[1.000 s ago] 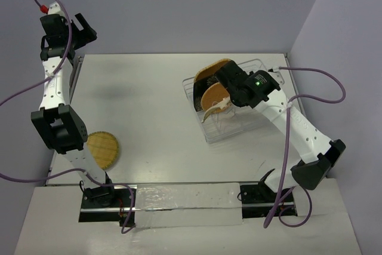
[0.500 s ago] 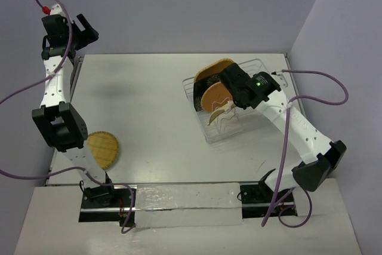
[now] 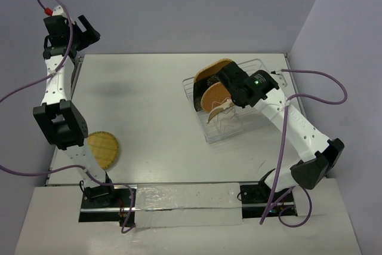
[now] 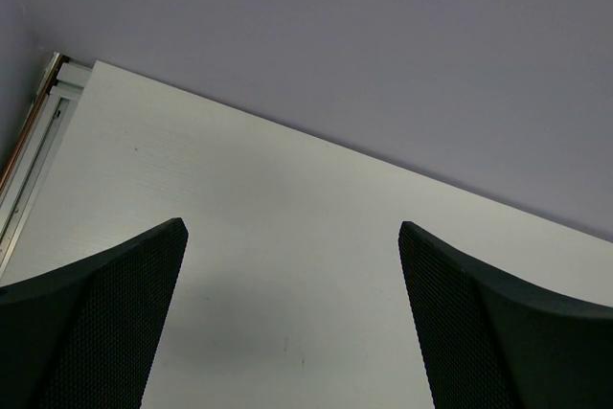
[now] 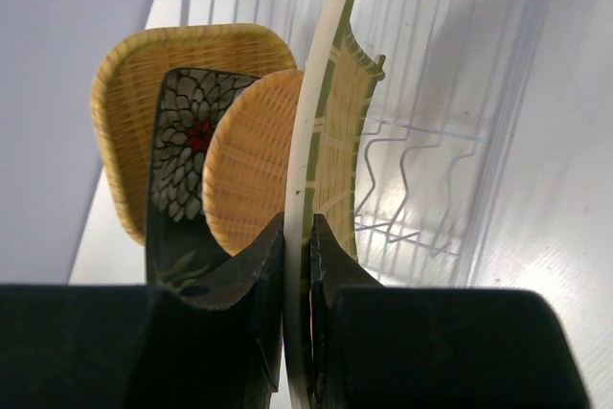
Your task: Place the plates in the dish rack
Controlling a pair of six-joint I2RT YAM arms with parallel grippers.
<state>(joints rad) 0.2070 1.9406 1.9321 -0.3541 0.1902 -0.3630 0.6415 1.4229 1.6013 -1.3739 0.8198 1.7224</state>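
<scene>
The fringed square plate (image 5: 337, 141) stands on edge over the dish rack (image 3: 240, 125), seen nearly edge-on from the wrist with its pale rim running up the middle of the view. The right end effector (image 5: 297, 229) is clamped on the lower part of that rim, one finger on each face, with almost no gap between them. Whether the plate's bottom edge sits among the tines cannot be told, as the fingers hide it. Just behind it three more plates stand upright in the rack, close together: a round woven plate (image 5: 247, 165), then the dark plate with the white leaf pattern (image 5: 184, 146), then the rounded-square woven plate (image 5: 134, 79) at the far end. The rack's near rows of zigzag wire hold nothing. The rack sits on the right side of the pale bench (image 3: 155, 106). The last round plate (image 3: 105, 149) lies flat near the bench's left front edge, partly hidden by the left arm. The left end effector (image 4: 292, 237) is held high near the far left corner, fingers wide apart with nothing between them, looking down on bare bench and the lilac wall (image 3: 191, 4). Purple cables trail from both arms.
</scene>
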